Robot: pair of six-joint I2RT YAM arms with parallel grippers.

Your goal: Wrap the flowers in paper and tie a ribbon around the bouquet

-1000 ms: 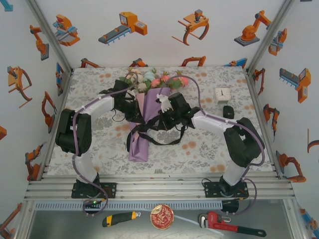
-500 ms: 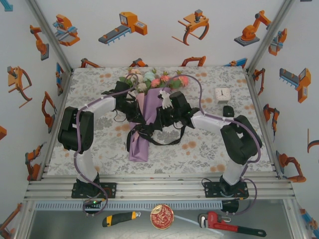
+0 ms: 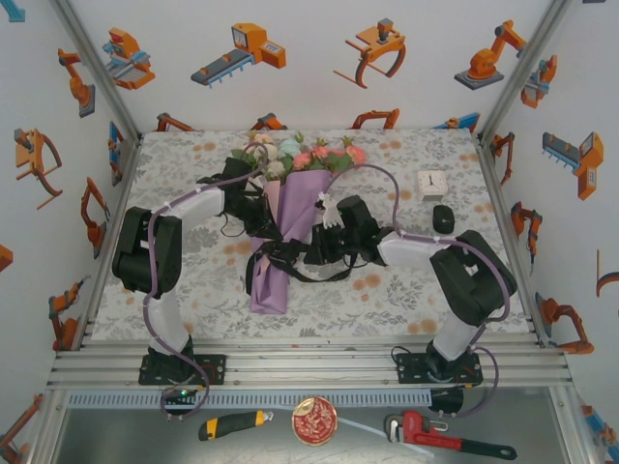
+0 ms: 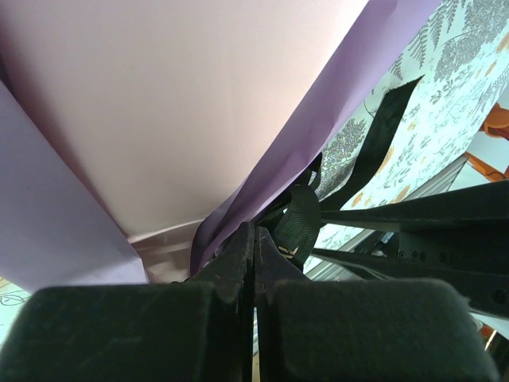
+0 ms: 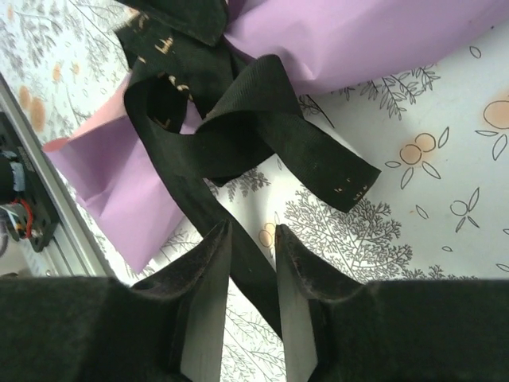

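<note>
Looking from above, I saw the bouquet [image 3: 290,208] lying mid-table [image 3: 193,280], flowers [image 3: 308,155] at the far end, ribbon [image 3: 314,277] across its middle. At the left wrist, the left gripper [image 4: 254,243] was closed, with ribbon just beside its tips. At the right wrist, the right gripper [image 5: 253,263] stood open over a ribbon strand.

Field notes, from my remote station: the left arm [image 3: 198,205] and the right arm [image 3: 411,246] are built alike, with white link shells between bulky black joint housings. A purple cable [image 3: 150,290] runs along each arm. Black base plates [image 3: 179,367] are bolted to the near rail. The right gripper [image 5: 250,232] has matte black fingers [image 5: 199,318] with paler inner faces.
</note>
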